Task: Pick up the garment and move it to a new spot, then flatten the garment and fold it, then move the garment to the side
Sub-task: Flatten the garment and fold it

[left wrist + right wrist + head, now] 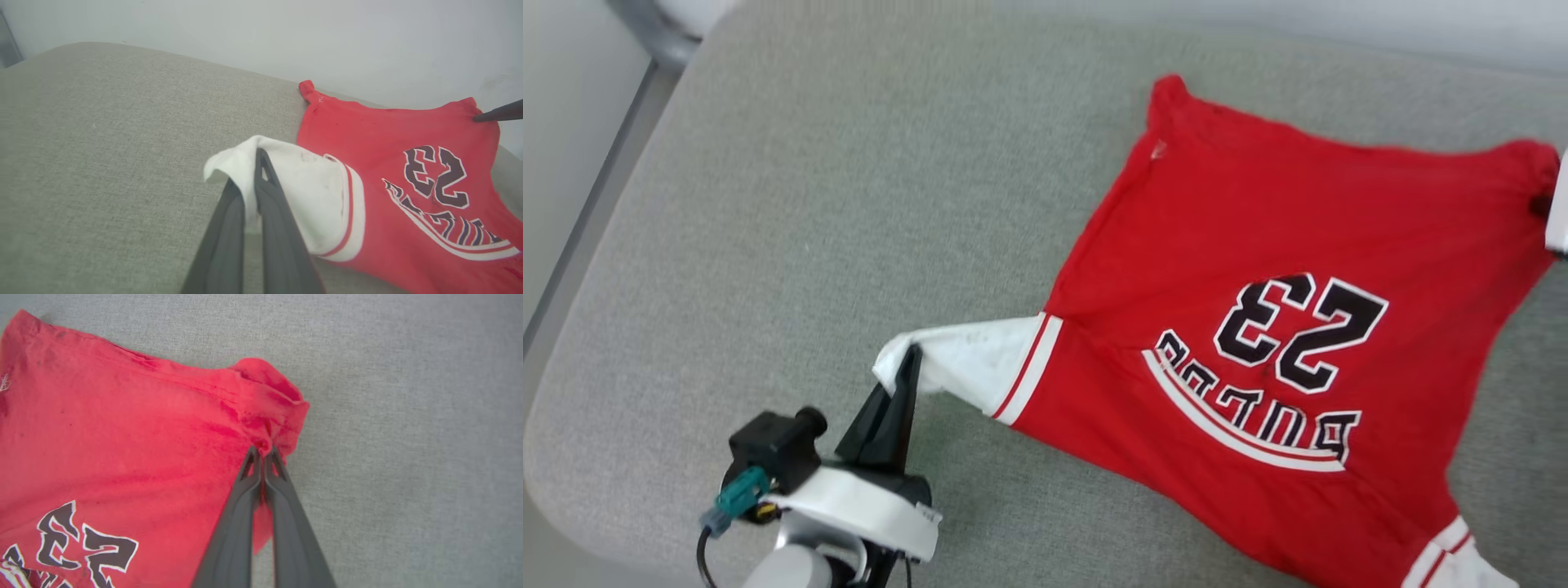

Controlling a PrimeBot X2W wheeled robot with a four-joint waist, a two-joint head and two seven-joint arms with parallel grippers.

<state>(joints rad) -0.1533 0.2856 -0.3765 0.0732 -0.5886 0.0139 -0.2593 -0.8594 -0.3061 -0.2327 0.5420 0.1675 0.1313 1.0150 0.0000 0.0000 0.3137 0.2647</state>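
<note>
The garment (1258,245), a red jersey with white sleeves and dark "23" lettering, lies spread on the grey cushion, its print upside down to me. My left gripper (907,363) is shut on the white sleeve end at the garment's left; the sleeve cloth (286,179) drapes over its fingers in the left wrist view. My right gripper (261,451) is shut on a bunched red corner of the garment (122,428) at the far right. Its dark fingers (496,115) also reach that corner in the left wrist view.
The grey fabric cushion (849,204) carries everything, with open surface to the left and in front of the garment. Its rounded edge runs along the left (572,343). A pale wall (286,36) rises behind the cushion.
</note>
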